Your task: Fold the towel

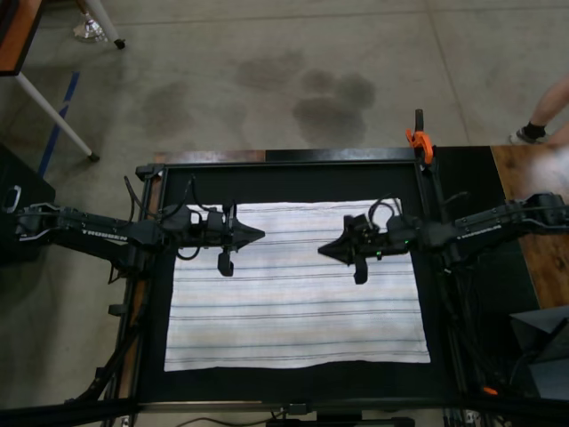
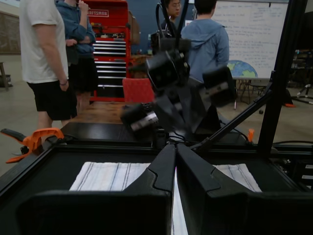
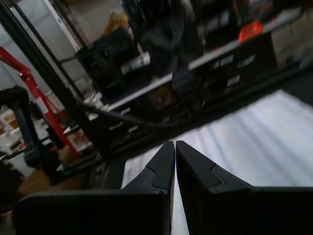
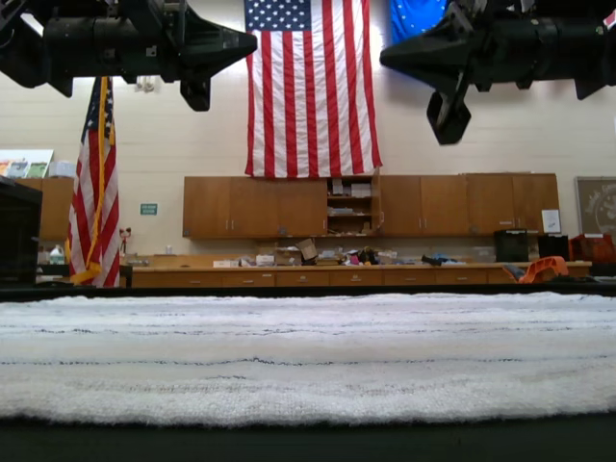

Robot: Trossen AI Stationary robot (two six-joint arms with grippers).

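The white towel [image 1: 298, 302] with thin dark stripes lies spread flat on the black table [image 1: 293, 381]. It also shows in the left wrist view [image 2: 107, 176], the right wrist view [image 3: 254, 147] and the exterior view [image 4: 308, 356]. My left gripper [image 1: 260, 234] hangs shut above the towel's far left part in the top view, holding nothing. Facing it from the top view's right, my right gripper [image 1: 322, 250] is also shut and empty. In the exterior view both grippers [image 4: 252, 40] [image 4: 385, 55] hang well clear of the cloth. Their shut tips show in the wrist views [image 2: 174, 147] [image 3: 174, 143].
An orange clamp [image 1: 418, 140] grips the table frame at the far right corner in the top view. A black frame rail [image 1: 284, 164] rings the table. Several people [image 2: 46, 58] stand beyond the table near a red tool chest [image 2: 110, 49]. A person's leg [image 1: 544, 116] is at the top view's upper right.
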